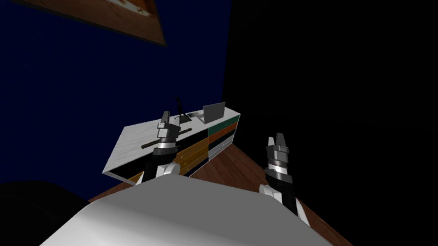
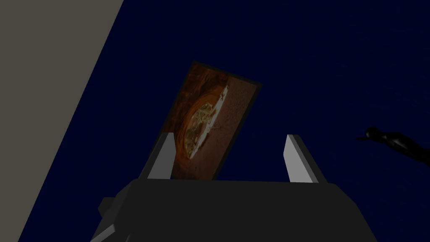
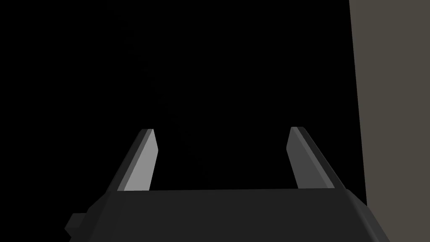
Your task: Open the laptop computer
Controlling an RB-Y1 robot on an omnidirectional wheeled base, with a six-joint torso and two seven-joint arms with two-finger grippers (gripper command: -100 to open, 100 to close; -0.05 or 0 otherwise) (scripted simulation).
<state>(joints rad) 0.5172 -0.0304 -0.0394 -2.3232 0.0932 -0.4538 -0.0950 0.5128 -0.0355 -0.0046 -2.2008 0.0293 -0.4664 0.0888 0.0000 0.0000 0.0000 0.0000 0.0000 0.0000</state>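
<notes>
The laptop [image 1: 212, 112] is a small grey thing at the far end of a long white-topped cabinet [image 1: 139, 144]; its grey lid stands raised over a flat base. My left gripper [image 1: 165, 117] hangs over the middle of the cabinet top, short of the laptop, and its fingers [image 2: 163, 157] stand open with nothing between them. To the right of the cabinet, above the brown floor, my right gripper [image 1: 280, 139] is held up. Its fingers [image 3: 142, 161] are open too and hold nothing.
The cabinet has orange, green and grey drawer fronts [image 1: 212, 137] and stands against a dark blue wall. A dark thin stand [image 1: 180, 106] and a dark rod [image 1: 165, 140] lie on its top near my left hand. A black area lies beyond the wall's edge on the right.
</notes>
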